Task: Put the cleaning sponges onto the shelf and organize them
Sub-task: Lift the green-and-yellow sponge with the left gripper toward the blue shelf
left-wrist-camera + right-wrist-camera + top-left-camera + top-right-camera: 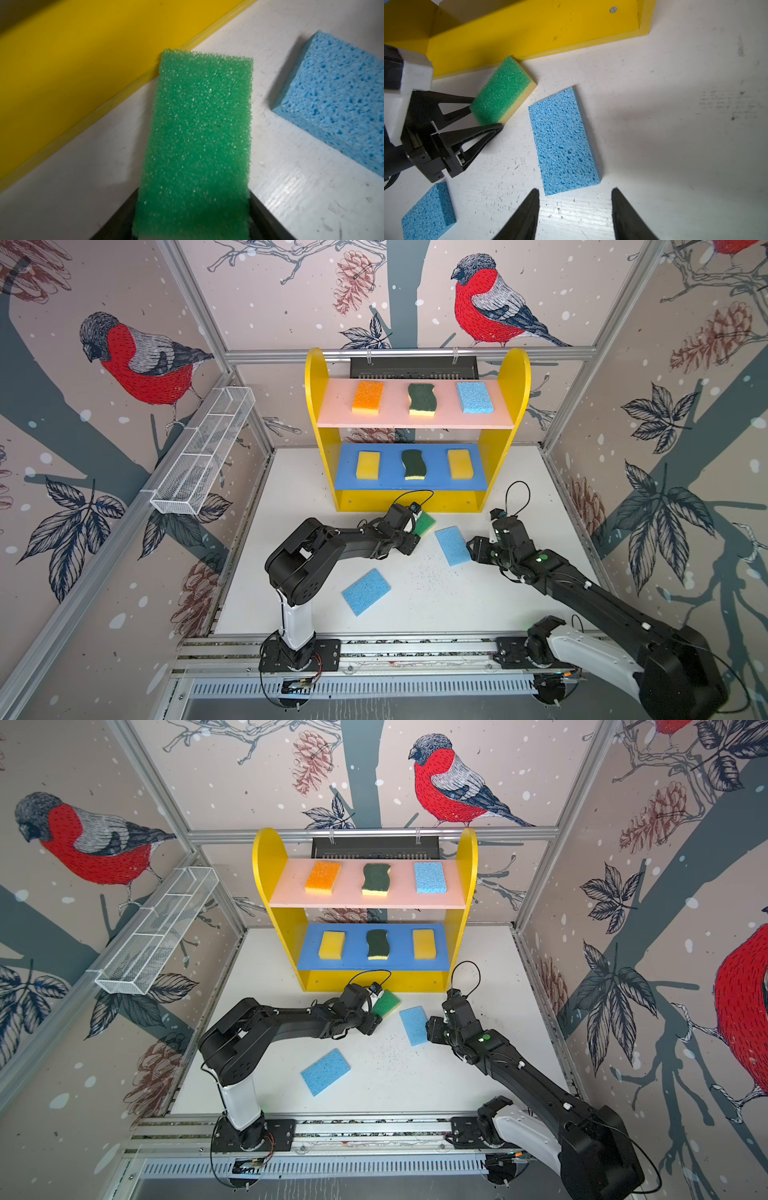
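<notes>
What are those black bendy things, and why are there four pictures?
They are two robot arms with pinchers for hands. Two pictures look down on the whole table from above; two come from little cameras on the arms' wrists. The yellow shelf already holds six sponges, like the orange sponge. Three lie on the table. The left gripper is closing around the green sponge beside the shelf's foot. The right gripper is open and empty, just short of one blue sponge. A second blue sponge lies nearer the arms' bases.
</notes>
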